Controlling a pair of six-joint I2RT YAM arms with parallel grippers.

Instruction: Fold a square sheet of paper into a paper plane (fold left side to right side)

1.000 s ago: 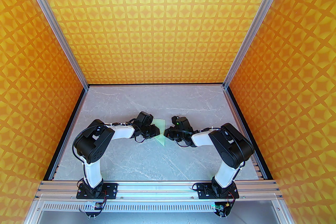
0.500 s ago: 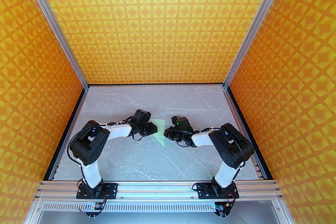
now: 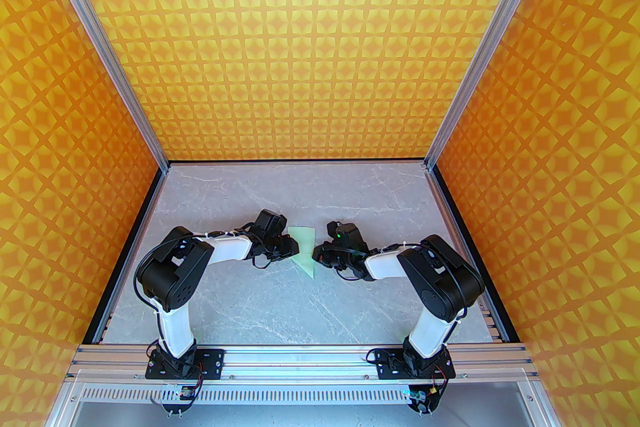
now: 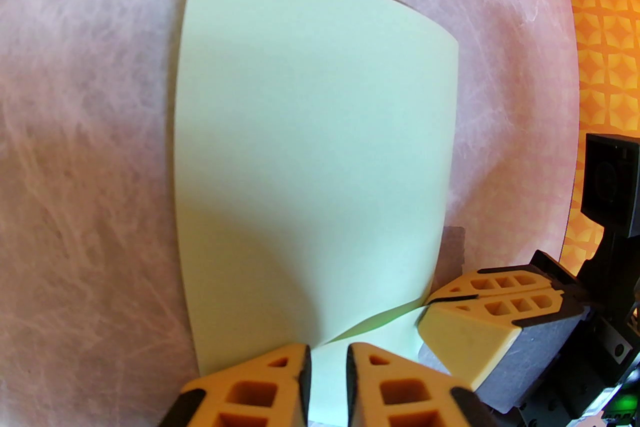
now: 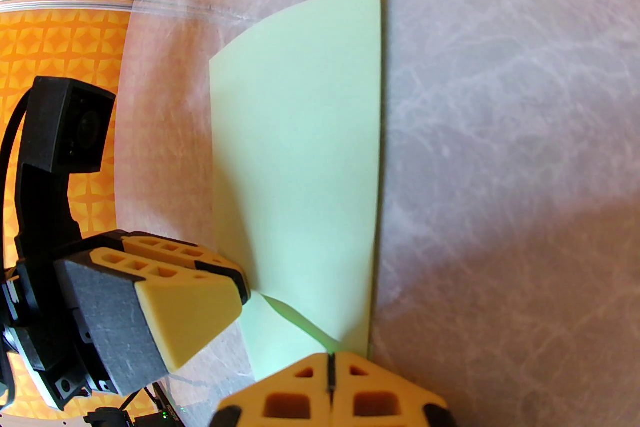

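Top external view, largest item first: what goes on record? (Inspector)

Grey marbled table [image 3: 240,305], boxed in by orange patterned walls [image 3: 310,39]. Left arm [image 3: 175,275] and right arm [image 3: 440,280] both reach inward and meet at mid-table. Between their tips lies the sheet of paper [image 3: 303,245], pale mint green and folded over. (Assistant)

Its long axis and heading? (Inspector)

The long axis runs near to far, leaning slightly left at the far end. From above, the visible shape is broad at the far edge and narrows to a point at the near end, so it points towards the arm bases. On both wrist cameras it reads as a tall rectangle stretching away from the fingers. The far part lies flat on the table, and the top layer is lifted and bowed at the near end. (Assistant)

Tools? (Inspector)

Left gripper [image 3: 294,247] sits at the paper's near end, on its left side. Its fingers [image 4: 260,385] stand a narrow gap apart, with green showing in the gap. Whether they pinch any layer I cannot tell. Right gripper [image 3: 316,256] is fully closed on the raised near right corner of the paper, holding that layer off the table. The two grippers are just beside each other, not touching. (Assistant)
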